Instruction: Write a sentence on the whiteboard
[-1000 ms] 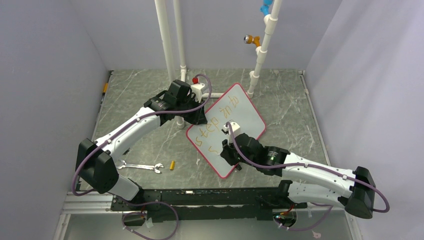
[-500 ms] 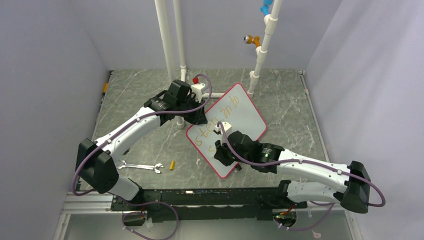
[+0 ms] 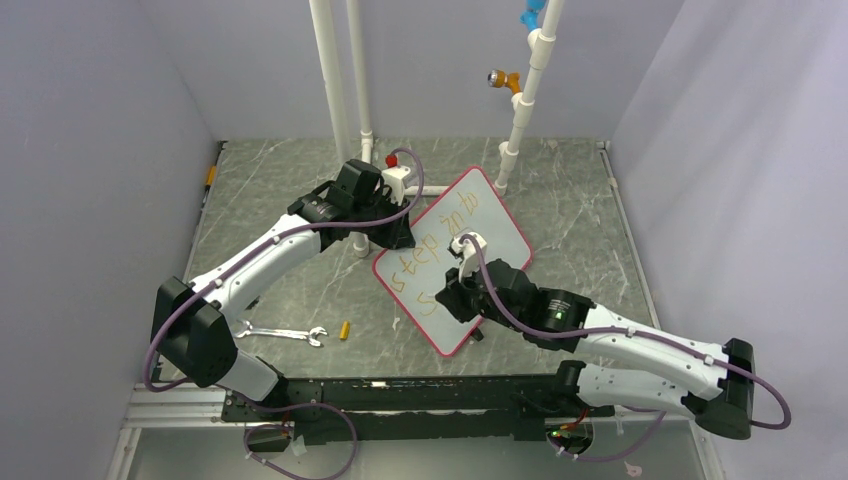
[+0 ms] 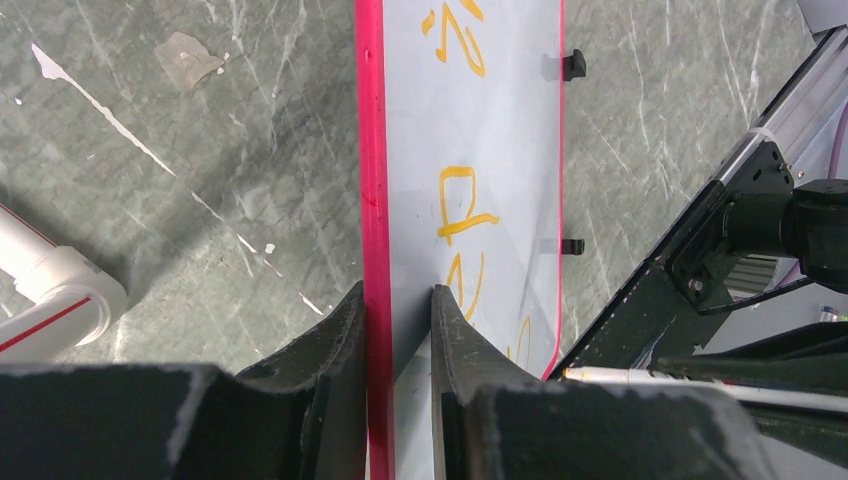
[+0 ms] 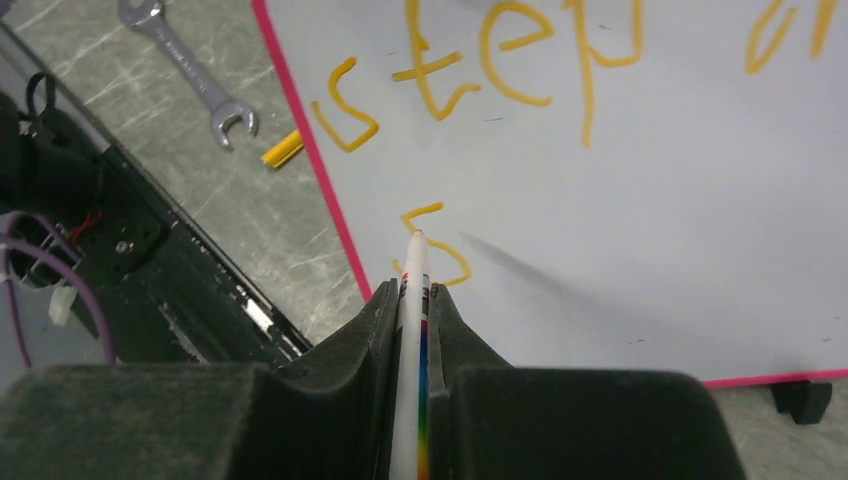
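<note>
Left jaws: the left gripper (image 4: 398,300) is clamped on the edge of the flat white whiteboard (image 4: 500,150) with rounded corners and a thin red-pink rim, one finger on each face.
Right jaws: the right gripper (image 5: 413,290) is closed around a thin white marker (image 5: 414,262) with a rainbow-coloured stripe, which points forward out of the fingers.
Marker tip: it is over the whiteboard, near the rim, at the single orange-yellow letter "s" (image 5: 430,240); it is lifted just off the surface.
Sentence: the thin orange-yellow handwritten sentence (image 5: 480,60) begins with "step" and continues with more letters on the same line; the lone "s" is on a second line below it.
Whiteboard place: it is held up at a tilt over the grey-green marbled table (image 3: 260,200), between the two grippers.
Clips: two small black clips (image 4: 573,65) sit on the whiteboard edge opposite the left gripper.
Beside the whiteboard: a small yellow cylinder piece (image 5: 283,148) lies near the rim, and a silver metal open-end wrench (image 5: 190,75) is just beyond it.
Behind the whiteboard: white plastic pipes (image 3: 335,80) stand upright.
</note>
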`<action>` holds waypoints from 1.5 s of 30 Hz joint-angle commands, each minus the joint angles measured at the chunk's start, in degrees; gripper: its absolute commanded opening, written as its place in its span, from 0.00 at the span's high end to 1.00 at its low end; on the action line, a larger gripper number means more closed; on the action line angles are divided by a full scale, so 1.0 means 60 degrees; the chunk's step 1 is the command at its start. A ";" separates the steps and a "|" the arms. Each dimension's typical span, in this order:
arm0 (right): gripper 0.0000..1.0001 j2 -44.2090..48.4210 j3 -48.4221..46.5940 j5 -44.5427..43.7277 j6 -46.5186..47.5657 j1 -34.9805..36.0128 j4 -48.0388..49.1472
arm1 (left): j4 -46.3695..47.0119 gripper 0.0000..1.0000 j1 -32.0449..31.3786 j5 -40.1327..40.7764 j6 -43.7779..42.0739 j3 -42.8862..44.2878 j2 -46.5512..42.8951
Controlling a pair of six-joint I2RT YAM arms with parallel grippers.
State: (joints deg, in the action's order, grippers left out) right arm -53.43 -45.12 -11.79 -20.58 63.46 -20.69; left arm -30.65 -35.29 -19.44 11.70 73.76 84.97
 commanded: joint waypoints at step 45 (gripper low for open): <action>1.00 -0.0607 0.0747 -0.1640 -0.0672 0.0005 -0.0136 | 0.0056 1.00 -0.0013 0.0913 -0.0912 0.0305 0.0026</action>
State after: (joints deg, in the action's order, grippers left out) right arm -56.49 -40.14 -19.27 -23.83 63.46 -20.14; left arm -31.05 -35.29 -19.27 11.68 73.95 85.01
